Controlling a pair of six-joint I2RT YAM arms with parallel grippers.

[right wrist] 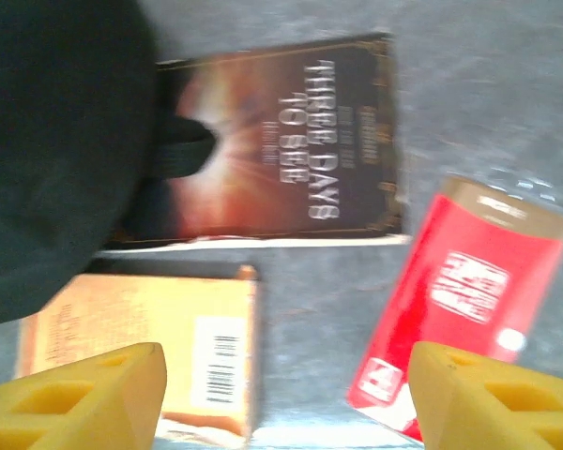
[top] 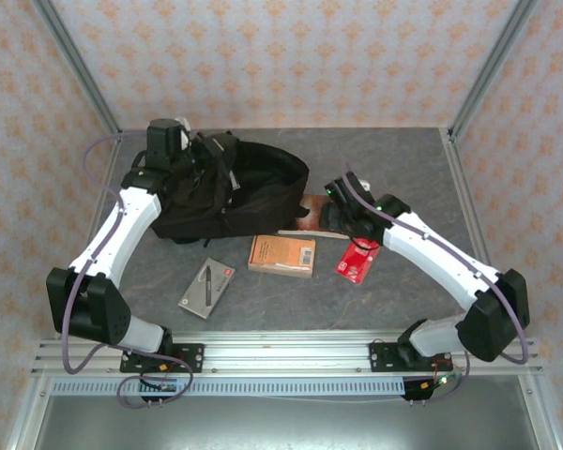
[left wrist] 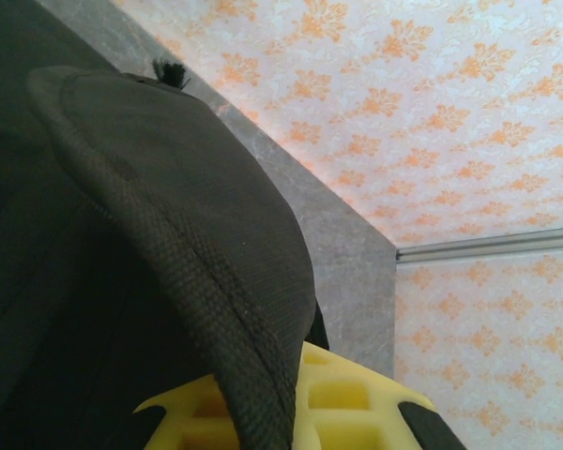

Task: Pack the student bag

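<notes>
At the back left of the surface (top: pixel 403 169) lies the bag (top: pixel 253 187), its rim clamped in the left gripper (left wrist: pixel 277 408). The right gripper (right wrist: pixel 286 380), spread wide over the dark book (right wrist: pixel 291 141), should centre on it before closing.

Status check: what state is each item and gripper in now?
student bag: lying down, rim pinched
left gripper: jaws shut on bag rim
right gripper: jaws open, empty
dark book: closed, partly covered by bag
orange book: closed, flat, unpacked
red packet: flat, unpacked
pen box: closed, unpacked
</notes>
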